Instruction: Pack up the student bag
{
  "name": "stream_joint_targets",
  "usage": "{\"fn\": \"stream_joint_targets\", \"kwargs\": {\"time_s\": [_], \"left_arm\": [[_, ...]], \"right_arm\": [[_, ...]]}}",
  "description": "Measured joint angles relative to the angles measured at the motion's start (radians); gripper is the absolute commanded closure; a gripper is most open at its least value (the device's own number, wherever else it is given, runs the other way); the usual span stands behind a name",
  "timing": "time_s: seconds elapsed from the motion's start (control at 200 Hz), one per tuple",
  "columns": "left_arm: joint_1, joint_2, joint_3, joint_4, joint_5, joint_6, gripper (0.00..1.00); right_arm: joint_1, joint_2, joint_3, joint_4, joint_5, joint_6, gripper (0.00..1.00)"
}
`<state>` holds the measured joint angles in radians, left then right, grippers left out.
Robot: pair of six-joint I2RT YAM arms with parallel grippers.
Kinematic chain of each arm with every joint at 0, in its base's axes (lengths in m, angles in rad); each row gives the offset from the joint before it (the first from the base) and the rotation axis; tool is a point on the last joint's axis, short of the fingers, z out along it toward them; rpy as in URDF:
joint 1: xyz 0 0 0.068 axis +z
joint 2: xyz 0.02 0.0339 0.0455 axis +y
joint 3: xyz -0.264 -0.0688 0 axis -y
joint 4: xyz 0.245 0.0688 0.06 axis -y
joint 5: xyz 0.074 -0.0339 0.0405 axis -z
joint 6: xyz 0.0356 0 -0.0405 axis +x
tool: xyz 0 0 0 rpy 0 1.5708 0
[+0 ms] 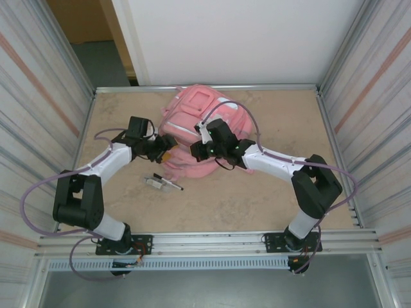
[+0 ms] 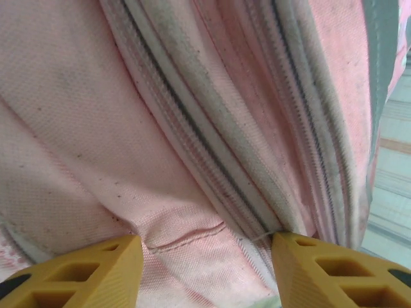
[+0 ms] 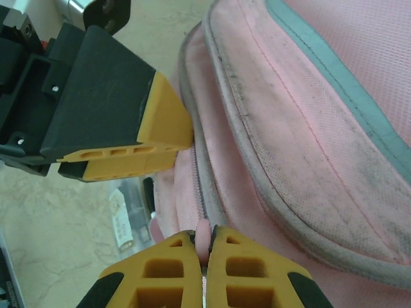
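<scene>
Standing at the arms' side of the table (image 1: 257,199), what comes first, on the bare top just nearer than the student bag (image 1: 192,115), is a dark pen (image 1: 172,185). A small clear item (image 1: 153,181) lies at the pen's left end, too small from above to name. Both lie apart from the bag's near edge.

Next come the two grippers, both at the bag's near end. The left gripper (image 1: 165,154) is at the bag's near-left corner. Its yellow fingers (image 2: 83,273) stand well apart, and pink fabric with a white-edged zip track (image 2: 192,131) runs across the gap between them. The tips look pressed against the cloth, but nothing is pinched between them.

The right gripper (image 3: 203,245) is just to the right of it, over the near middle of the bag, with its arm reaching in from the bag's right. Its jaws are closed together on a small pink tab (image 3: 203,230). The tab looks like a zip pull, though little of it shows, and it sits at the end of a zip line beside the bag's grey-trimmed seam. The two grippers are near each other without touching.

Beyond them the bag lies on the table with its front facing up. Its square front pocket (image 1: 201,99) is at the end farthest from the arms, close to the table's far rim.
</scene>
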<state>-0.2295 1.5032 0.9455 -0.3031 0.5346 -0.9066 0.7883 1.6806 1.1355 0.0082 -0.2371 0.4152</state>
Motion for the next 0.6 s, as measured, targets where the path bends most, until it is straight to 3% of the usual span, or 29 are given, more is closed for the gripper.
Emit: {"fn": "stream_joint_targets", "kwargs": {"time_s": [0.261, 0.596], "left_arm": [[-0.023, -0.011, -0.008, 0.024, -0.065, -0.058, 0.44], [-0.092, -0.098, -0.065, 0.04, -0.252, -0.117, 0.38]], "right_arm": [[0.017, 0.008, 0.0, 0.023, 0.024, 0.023, 1.0], [0.047, 0.01, 0.0, 0.03, 0.053, 0.023, 1.0]]}}
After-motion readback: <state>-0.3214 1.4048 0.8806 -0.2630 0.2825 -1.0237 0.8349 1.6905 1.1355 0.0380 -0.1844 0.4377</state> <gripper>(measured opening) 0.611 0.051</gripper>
